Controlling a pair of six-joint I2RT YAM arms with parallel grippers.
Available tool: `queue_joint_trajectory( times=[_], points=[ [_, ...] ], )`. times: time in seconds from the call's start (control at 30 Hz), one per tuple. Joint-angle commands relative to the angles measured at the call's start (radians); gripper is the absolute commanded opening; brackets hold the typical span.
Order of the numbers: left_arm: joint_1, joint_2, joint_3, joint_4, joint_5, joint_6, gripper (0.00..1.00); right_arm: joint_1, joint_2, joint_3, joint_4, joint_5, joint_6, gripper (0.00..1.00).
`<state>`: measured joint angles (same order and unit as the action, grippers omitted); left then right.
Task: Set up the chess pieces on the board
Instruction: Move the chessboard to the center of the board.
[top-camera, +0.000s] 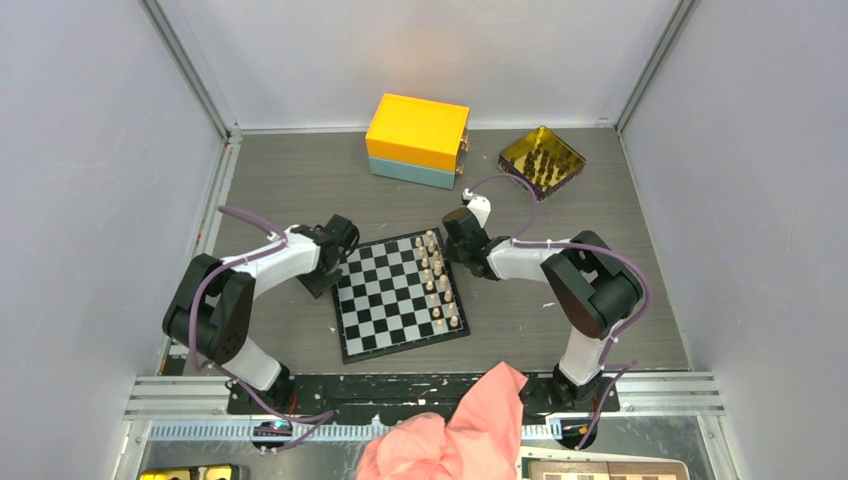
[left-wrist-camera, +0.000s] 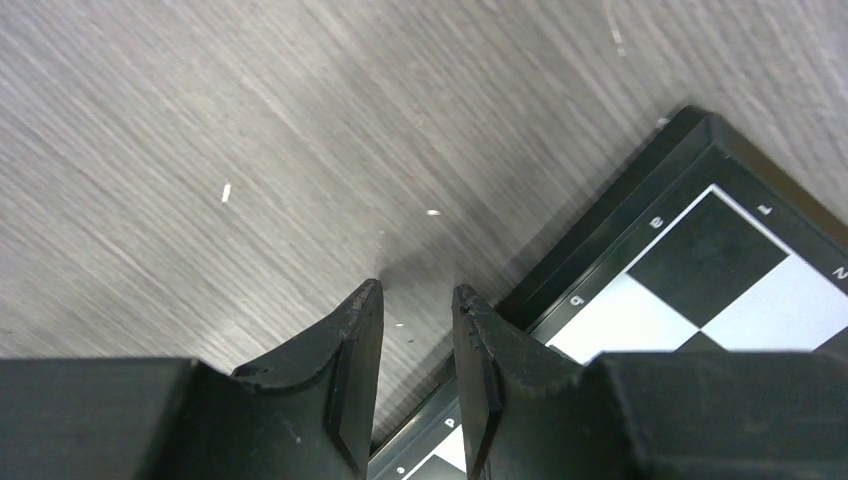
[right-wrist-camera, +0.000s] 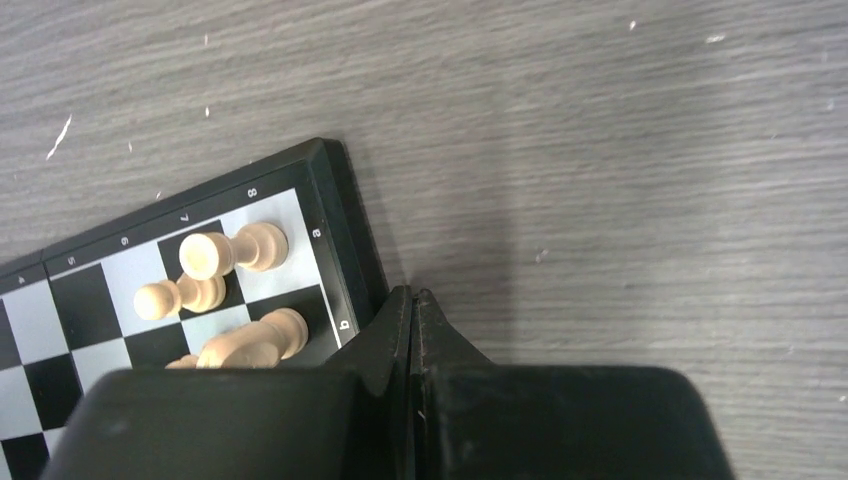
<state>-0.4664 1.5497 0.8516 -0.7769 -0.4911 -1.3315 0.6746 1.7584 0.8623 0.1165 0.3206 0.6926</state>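
A: Question: where is the board (top-camera: 385, 300)?
B: Flat on the desk (top-camera: 280, 180), between the two arms, with light chess pieces (top-camera: 437, 280) in two rows along its right side
A: And the left gripper (left-wrist-camera: 417, 292)?
B: Low at the board's left border, jaws a narrow gap apart, nothing between them
A: The right gripper (right-wrist-camera: 412, 297)?
B: Fully closed and empty, just beside the board's far right corner

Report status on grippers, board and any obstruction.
Left gripper open, empty, at left edge of board. Right gripper shut, empty, at its far-right corner. Light pieces along its right side; none dark. No obstruction seen.
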Motion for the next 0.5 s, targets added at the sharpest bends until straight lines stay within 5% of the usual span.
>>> queue_joint_trajectory(
  times=[0.0,0.47],
  points=[
    [-0.029,0.045,0.082,0.102,0.076,-0.03,0.34,-0.024,0.026,0.053,0.01,-0.106,0.03,0.0],
    [-0.029,0.162,0.176,0.152,0.094,-0.017,0.34,-0.106,0.125,0.208,-0.051,-0.196,0.005,0.0]
  ],
)
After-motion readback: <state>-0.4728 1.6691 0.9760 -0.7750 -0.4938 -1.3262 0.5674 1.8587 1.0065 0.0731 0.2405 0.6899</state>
